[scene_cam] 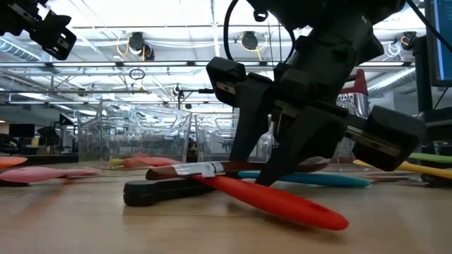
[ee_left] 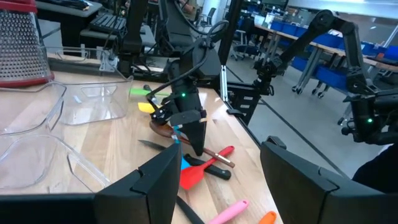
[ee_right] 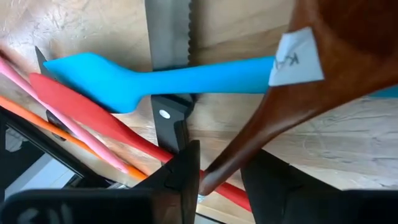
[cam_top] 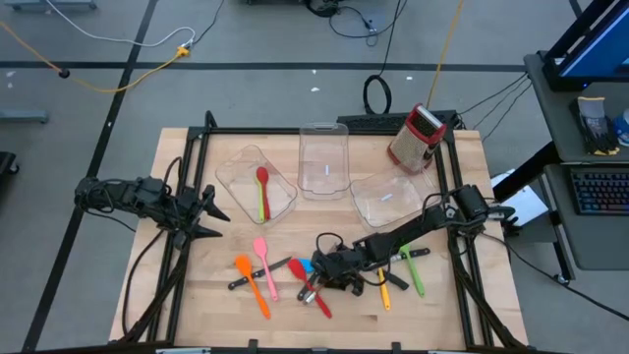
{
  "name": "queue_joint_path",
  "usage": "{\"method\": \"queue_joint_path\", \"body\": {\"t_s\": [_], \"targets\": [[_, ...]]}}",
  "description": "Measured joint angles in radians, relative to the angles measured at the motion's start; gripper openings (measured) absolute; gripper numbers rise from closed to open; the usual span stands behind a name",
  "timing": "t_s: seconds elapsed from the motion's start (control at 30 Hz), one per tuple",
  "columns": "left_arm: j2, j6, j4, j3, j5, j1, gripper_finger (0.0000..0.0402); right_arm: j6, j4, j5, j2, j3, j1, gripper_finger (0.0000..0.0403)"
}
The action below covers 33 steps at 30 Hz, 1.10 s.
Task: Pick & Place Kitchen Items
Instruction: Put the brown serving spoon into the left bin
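Observation:
Loose kitchen items lie near the table's front edge: an orange spatula [cam_top: 252,285], a pink one [cam_top: 262,260], a red spatula [ee_right: 81,109], a blue spatula [ee_right: 168,81], a green one [cam_top: 414,267] and a black-handled knife [ee_right: 169,37]. My right gripper [ee_right: 221,174] is down in the middle of this heap, closing on the brown spoon [ee_right: 323,68], which bears a white label. The spoon crosses over the blue spatula and the knife. A red spoon [cam_top: 262,179] lies in the left clear bin [cam_top: 236,172]. My left gripper [cam_top: 221,209] waits open, raised at the table's left. My right gripper has the brown spoon's handle [ee_right: 219,163] between its two fingers, which slant down from the table's right side. The handle runs on back between the fingers, out of sight. The bowl end [scene_cam: 314,164] sits low over the blue spatula; whether it is lifted clear, I cannot tell.
Three clear bins stand across the table's far half: left, middle [cam_top: 324,157] and right [cam_top: 388,197]. A red-topped metal grater [cam_top: 417,138] stands at the far right corner. Bare wood shows at the near left [cam_top: 197,295].

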<state>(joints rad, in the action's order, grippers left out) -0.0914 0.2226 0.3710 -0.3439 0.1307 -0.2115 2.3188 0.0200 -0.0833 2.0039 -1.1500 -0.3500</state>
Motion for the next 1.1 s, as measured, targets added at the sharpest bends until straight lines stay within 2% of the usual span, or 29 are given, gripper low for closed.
{"method": "queue_joint_path", "body": {"t_s": [0.33, 0.57, 0.83, 1.1], "targets": [[0.000, 0.000, -0.001, 0.000, 0.000, 0.000, 0.0225, -0.018, 0.011, 0.007, 0.001, 0.002, -0.007, 0.0034], [0.000, 0.001, -0.011, 0.000, 0.000, 0.000, 0.0225, -0.053, -0.006, 0.032, -0.024, 0.005, -0.008, 0.0042], [0.000, 0.006, -0.030, 0.000, 0.000, 0.000, 0.0225, -0.098, -0.134, 0.090, -0.120, 0.007, -0.012, 0.0030], [0.000, 0.030, -0.033, 0.000, 0.000, 0.000, 0.0225, -0.120, -0.157, 0.091, -0.176, 0.006, -0.012, 0.0034]]}}
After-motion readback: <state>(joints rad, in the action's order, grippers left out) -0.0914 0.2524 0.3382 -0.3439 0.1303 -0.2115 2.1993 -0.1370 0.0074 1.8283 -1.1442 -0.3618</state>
